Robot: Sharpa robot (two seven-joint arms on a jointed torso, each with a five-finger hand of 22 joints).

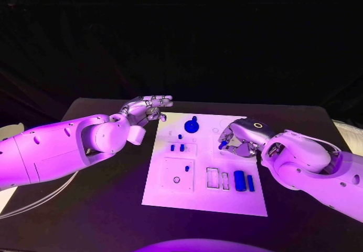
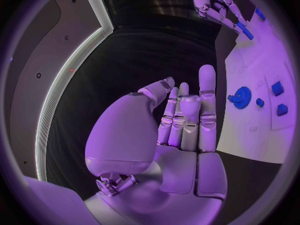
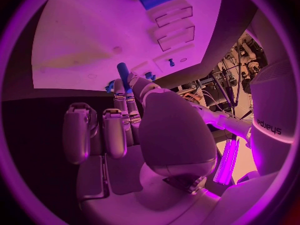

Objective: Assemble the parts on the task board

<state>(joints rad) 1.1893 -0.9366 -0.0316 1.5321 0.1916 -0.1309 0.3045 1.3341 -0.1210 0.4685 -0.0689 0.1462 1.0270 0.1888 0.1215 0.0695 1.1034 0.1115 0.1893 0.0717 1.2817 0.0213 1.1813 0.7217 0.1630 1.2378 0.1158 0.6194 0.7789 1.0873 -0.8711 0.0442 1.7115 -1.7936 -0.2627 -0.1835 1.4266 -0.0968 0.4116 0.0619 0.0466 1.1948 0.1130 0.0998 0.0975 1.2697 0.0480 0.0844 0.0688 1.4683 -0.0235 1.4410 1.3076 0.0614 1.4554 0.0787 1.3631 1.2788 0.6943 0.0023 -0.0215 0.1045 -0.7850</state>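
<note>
Right hand point(image 1: 236, 140) pinches peg point(image 3: 123, 74) — over task board point(image 1: 203, 197).

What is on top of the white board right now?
On the task board lie a blue gear, small blue pegs and two blue bars. The right hand pinches a blue rod and covers the board beneath it.

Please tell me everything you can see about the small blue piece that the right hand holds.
The blue piece is a short, slim, round peg, plain and smooth, plastic by its look. The right hand pinches it between fingertips, so its upper end is hidden and its lower end sticks out free. It hangs over the white board, near the board's right side, touching nothing but the fingers.
</note>
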